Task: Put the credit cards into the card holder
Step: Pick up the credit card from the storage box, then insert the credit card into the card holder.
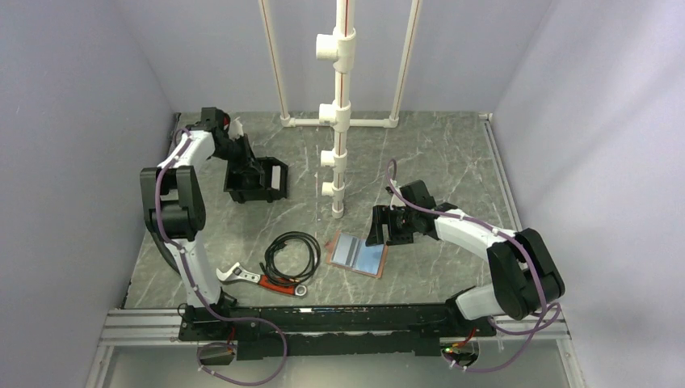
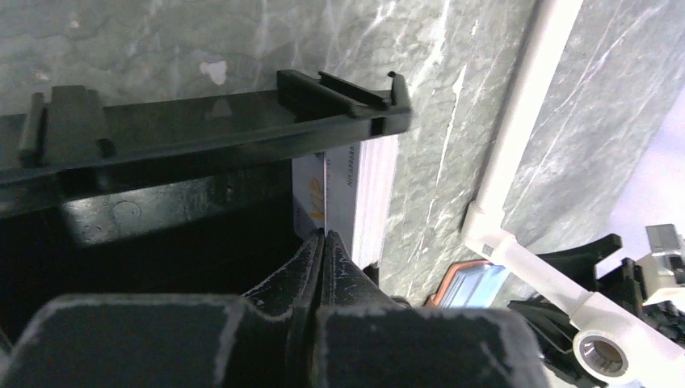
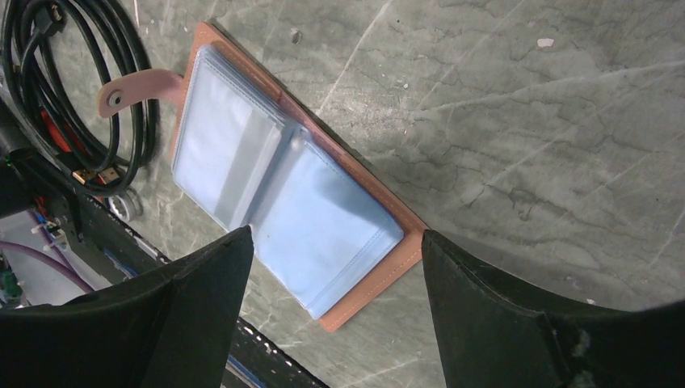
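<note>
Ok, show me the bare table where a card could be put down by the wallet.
Bare table lies behind the right tool up to the white pipe frame, and between the card holder and the near rail. Left of the card holder is crowded: cable coil, wrench, with the black bin further back.

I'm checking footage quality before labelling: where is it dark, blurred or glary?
Top external: even light, sharp, soft shadows. Left wrist: black bin interior nearly lost in darkness, near fingers blurred. Right wrist: card holder sharp with faint sheen, fingers dark and soft-edged.
</note>
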